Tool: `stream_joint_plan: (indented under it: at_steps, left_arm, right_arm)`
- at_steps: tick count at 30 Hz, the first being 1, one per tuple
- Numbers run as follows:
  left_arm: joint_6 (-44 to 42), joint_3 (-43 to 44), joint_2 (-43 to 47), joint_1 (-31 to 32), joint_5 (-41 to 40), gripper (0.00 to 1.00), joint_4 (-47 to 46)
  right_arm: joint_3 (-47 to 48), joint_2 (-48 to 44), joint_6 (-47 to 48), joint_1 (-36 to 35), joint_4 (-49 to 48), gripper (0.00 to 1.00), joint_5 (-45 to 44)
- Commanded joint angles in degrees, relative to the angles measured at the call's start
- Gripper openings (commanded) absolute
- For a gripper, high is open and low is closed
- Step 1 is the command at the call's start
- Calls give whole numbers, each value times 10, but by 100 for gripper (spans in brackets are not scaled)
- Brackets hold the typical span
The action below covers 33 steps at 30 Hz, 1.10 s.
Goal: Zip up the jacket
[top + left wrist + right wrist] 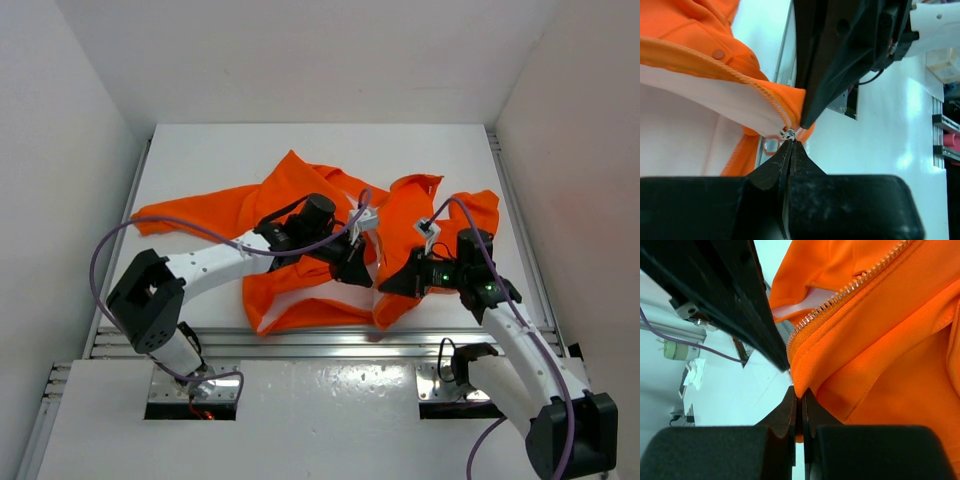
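Observation:
The orange jacket [300, 190] lies crumpled on the white table, its pale lining showing at the front opening. My left gripper [356, 268] reaches over it to the bottom of the opening. In the left wrist view the left gripper [791, 142] is shut on the small metal zipper piece [788, 133] at the low end of the zipper tape. My right gripper [397, 283] sits close beside it. In the right wrist view the right gripper [800, 391] is shut on the orange hem [840, 385] just below the zipper teeth [850, 287].
The two grippers nearly touch; each one's black finger fills part of the other's wrist view. Metal rails [330, 345] run along the table's near edge, and white walls close the sides. Bare table [250, 150] lies behind the jacket.

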<state>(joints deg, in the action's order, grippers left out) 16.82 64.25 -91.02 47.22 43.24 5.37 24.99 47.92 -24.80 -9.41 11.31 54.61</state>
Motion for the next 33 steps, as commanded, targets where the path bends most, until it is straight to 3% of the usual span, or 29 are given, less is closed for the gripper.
stream_joint_plan:
  at_steps: [1,7,12,16,18,22,26,29,33]
  left_arm:
    - [-6,22,0,16,17,6,-1]
    - [-19,40,0,37,35,4,6]
    - [-96,65,0,67,12,4,66]
    - [-130,65,41,74,-73,5,102]
    - [-114,47,65,41,-115,7,102]
    - [-55,10,131,-24,-239,16,102]
    - [-9,-24,150,-38,-332,54,119]
    - [49,-19,89,-32,-373,55,140]
    - [81,57,17,-4,-496,55,159]
  right_arm:
    - [23,-2,-6,-5,-24,0,26]
    - [24,0,-1,-4,-32,0,16]
    - [26,-2,-8,-5,-59,0,-2]
    - [28,-24,-10,-5,-95,0,-25]
    - [28,-35,13,-4,-95,0,-48]
    - [23,-74,82,-3,-63,0,-93]
    - [16,-98,128,-3,6,0,-109]
    - [8,-131,138,0,68,0,-178]
    - [-12,-184,130,2,154,0,-293]
